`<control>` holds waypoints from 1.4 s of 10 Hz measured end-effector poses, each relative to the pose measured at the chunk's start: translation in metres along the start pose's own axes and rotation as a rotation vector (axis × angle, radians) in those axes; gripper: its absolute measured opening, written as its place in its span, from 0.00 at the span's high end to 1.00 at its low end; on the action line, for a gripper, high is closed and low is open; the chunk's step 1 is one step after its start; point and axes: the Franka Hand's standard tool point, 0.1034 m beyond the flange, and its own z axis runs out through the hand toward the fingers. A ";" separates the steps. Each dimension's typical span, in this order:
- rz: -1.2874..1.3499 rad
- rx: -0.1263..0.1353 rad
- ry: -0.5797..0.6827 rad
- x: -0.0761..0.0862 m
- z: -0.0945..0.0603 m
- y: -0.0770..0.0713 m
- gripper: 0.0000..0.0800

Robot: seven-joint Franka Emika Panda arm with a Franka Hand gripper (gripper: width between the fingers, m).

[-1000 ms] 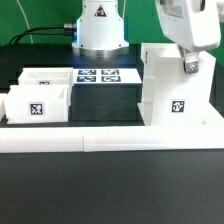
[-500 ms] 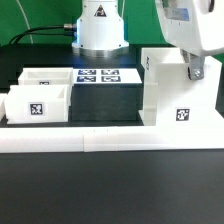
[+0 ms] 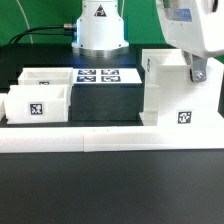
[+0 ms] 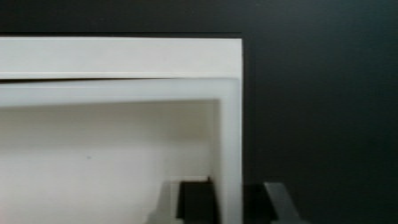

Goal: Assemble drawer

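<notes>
- Reading the exterior view as a clock face, the drawer shell (image 3: 172, 95) is standing upright at about 3 o'clock, on the tabletop (image 3: 100, 190) just behind the border wall (image 3: 110, 140).
- The hand (image 3: 197, 73) is closed on the shell's upper edge, at the shell's 2 o'clock corner.
- In the wrist view the two dark fingers (image 4: 192, 203) are straddling one thin white wall of the shell, one on each side and pressing against it. I am judging the hand to be clenched on that wall.
- The two tagged trays are sitting at 9 o'clock, well apart from the shell. The rear tray (image 3: 48, 79) is lying just behind the front tray (image 3: 30, 105), and both are open upward.
- The marker board (image 3: 104, 76) is lying flat between trays and shell, toward 12 o'clock.
- The shell is looking like stiff, light, hollow plastic with smooth, probably slippery faces.
- A pinch on one thin wall near a corner is probably giving little leverage, so the shell may be swinging or twisting if lifted quickly.
- The best hold is probably over the top rim, with the wall seated deep between the pads.
- The trays are looking equally light, and their side walls are offering the same kind of rim pinch.
</notes>
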 end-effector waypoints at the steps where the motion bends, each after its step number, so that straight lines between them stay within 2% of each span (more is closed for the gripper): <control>1: -0.006 0.001 0.000 -0.001 0.000 0.000 0.94; 2: -0.009 0.003 0.000 -0.001 -0.001 -0.001 0.67; 3: -0.012 0.007 0.000 -0.001 -0.001 -0.002 0.67; 4: -0.016 0.011 0.000 -0.002 -0.002 -0.003 0.41; 5: -0.022 0.014 0.001 -0.002 -0.002 -0.003 0.26; 6: -0.028 0.015 0.000 -0.003 -0.003 -0.004 0.21; 7: -0.046 0.014 0.000 -0.005 -0.004 -0.003 0.21; 10: -0.282 -0.004 -0.002 -0.006 -0.034 0.029 0.19; 11: -0.270 -0.004 -0.006 -0.004 -0.042 0.040 0.19; 12: -0.276 -0.001 -0.007 -0.002 -0.045 0.046 0.19; 14: -0.294 -0.004 -0.008 -0.003 -0.042 0.046 0.19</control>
